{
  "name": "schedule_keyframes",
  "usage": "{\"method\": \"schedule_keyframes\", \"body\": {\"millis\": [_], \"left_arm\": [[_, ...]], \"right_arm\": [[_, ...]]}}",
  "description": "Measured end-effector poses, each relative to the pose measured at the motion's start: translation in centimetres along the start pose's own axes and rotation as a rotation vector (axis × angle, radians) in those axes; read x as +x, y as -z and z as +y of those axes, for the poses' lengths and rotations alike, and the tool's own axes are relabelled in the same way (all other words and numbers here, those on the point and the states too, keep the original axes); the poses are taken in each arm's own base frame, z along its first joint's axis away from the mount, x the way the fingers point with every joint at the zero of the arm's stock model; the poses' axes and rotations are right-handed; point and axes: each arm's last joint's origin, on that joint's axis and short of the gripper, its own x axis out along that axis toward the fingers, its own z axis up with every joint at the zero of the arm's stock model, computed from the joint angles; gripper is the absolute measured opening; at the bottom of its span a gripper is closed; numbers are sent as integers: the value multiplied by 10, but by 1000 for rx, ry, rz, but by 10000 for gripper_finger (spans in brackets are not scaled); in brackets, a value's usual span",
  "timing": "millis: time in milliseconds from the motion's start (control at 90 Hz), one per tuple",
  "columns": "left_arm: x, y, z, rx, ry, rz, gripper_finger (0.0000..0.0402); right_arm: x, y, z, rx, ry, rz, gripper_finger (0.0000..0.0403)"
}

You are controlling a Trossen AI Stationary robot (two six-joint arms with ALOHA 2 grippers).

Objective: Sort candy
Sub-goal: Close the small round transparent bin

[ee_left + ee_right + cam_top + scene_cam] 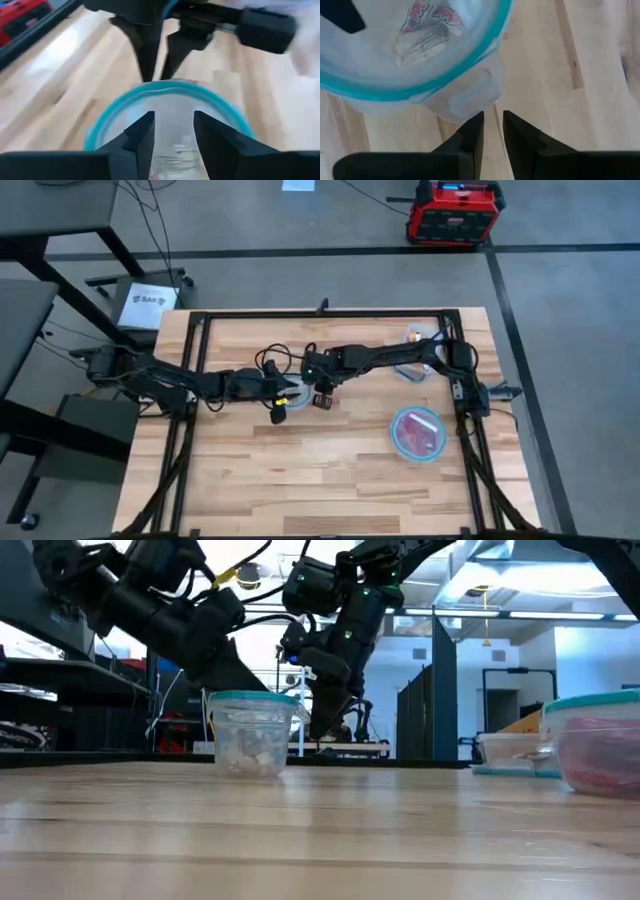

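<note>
Both arms met near the middle of the worktop [300, 470] over a small clear blue-rimmed container [250, 732]. Left gripper [173, 131] hung right above its mouth, fingers a little apart w/ nothing seen between them; prob. placed there so a sweet would fall inside, not onto the wood. Right gripper [492, 131] stood just beside the tub's outer wall, tips pointing down at the wood, fingers nearly together w/ only a slim gap & holding nothing; it looked spare at that moment, maybe steadying or waiting its turn. Candy [427, 27]: pale silvery wrappers w/ red print lay in the bottom of that tub, so that sort seemed gathered there. Red/magenta pieces sat in a wider blue-rimmed container [417, 433] toward the right arm's side, well apart, & a third container [415, 338] stood behind it at the back right. No loose sweets visible on the bare wood, so sorting looked nearly finished
</note>
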Motion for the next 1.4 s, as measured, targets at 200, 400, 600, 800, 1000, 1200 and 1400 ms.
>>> {"method": "schedule_keyframes", "body": {"millis": [200,400,600,800,1000,1200,1400], "left_arm": [[9,6,2,-8,-11,2,123],[21,14,-1,-4,26,33,123],[31,18,2,-2,48,62,123],[35,23,3,12,58,73,123],[26,12,3,23,72,35,123],[6,-7,5,16,75,-5,123],[-22,-45,6,26,77,45,123]], "right_arm": [[-1,-4,-2,-30,-8,-27,60],[3,-5,2,-70,-74,-74,60],[4,-7,3,-64,-107,-92,60],[4,-6,4,-69,-115,-91,49],[-22,0,-11,-53,-19,-20,39],[-71,-3,-16,-41,66,-101,38],[-109,4,0,-42,67,-143,38]]}}
